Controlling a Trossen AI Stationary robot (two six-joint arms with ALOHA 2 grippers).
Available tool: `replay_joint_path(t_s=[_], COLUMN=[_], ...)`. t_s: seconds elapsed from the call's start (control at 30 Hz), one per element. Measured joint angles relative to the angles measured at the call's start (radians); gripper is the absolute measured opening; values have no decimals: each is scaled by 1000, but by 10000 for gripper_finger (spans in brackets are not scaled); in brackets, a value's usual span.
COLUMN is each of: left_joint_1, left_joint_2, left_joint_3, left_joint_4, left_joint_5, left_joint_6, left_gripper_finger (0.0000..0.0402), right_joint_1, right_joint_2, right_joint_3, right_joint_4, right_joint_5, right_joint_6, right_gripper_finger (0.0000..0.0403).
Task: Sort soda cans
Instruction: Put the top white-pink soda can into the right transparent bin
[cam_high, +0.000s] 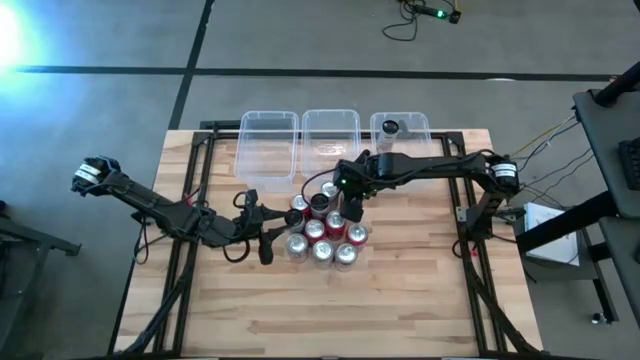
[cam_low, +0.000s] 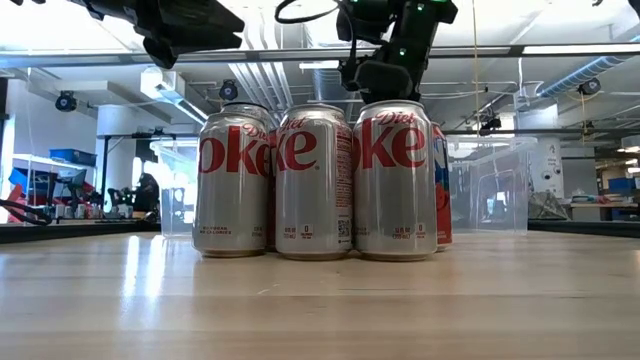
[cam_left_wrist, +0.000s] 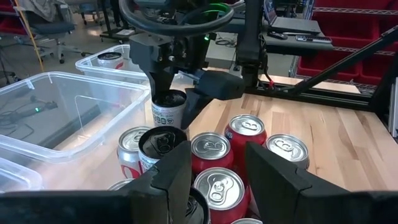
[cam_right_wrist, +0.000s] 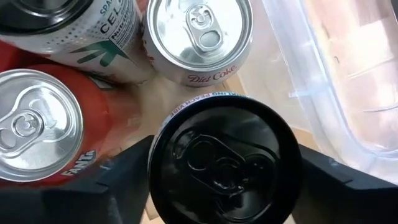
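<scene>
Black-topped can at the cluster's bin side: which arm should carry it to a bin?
Right. The right gripper already straddles the black-topped can, raised above the cluster, beside the clear bins. The left gripper hangs open at the cluster's opposite edge, holding nothing.

Glossy metal cans (cam_low: 315, 180), wooden table (cam_high: 400, 300)

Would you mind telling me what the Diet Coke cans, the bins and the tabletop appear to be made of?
Diet Coke cans: thin metal, likely aluminium; glossy printed silver bodies, shiny pull-tab tops.
Bins: clear plastic; see-through walls with glare.
Tabletop: pale wood planks, matte, with visible grain and seams.
</scene>
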Motion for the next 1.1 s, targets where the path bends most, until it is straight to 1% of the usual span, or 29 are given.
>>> replay_joint_path(t_s=[0.07,0.1,0.17,0.3,0.43,0.57,0.83,0.9,0.97,1.03,1.1], left_joint_1=[0,0,0,0,0,1,2,2,2,2,2], left_joint_2=[0,0,0,0,0,0,0,0,0,0,0], left_joint_3=[0,0,0,0,0,0,0,0,0,0,0], left_joint_4=[0,0,0,-4,-5,-5,-3,-3,-2,-1,0], left_joint_5=[0,0,0,1,1,1,1,1,1,1,1], left_joint_6=[0,0,0,0,0,0,0,0,0,0,0], left_gripper_finger=[134,134,134,134,134,134,134,134,134,134,134], right_joint_1=[0,1,6,35,67,92,96,96,96,91,71], right_joint_2=[-1,-2,-7,-34,-80,-142,-286,-329,-367,-404,-436], right_joint_3=[0,0,6,42,91,130,185,198,210,212,206], right_joint_4=[-1,-2,-25,-169,-255,-245,-252,-248,-247,-250,-268], right_joint_5=[-5,-15,-36,-50,-45,-42,-40,-10,62,172,312], right_joint_6=[1,-6,-17,-40,-34,-8,19,30,32,51,95], right_gripper_finger=[253,248,248,248,248,253,253,255,254,252,252])
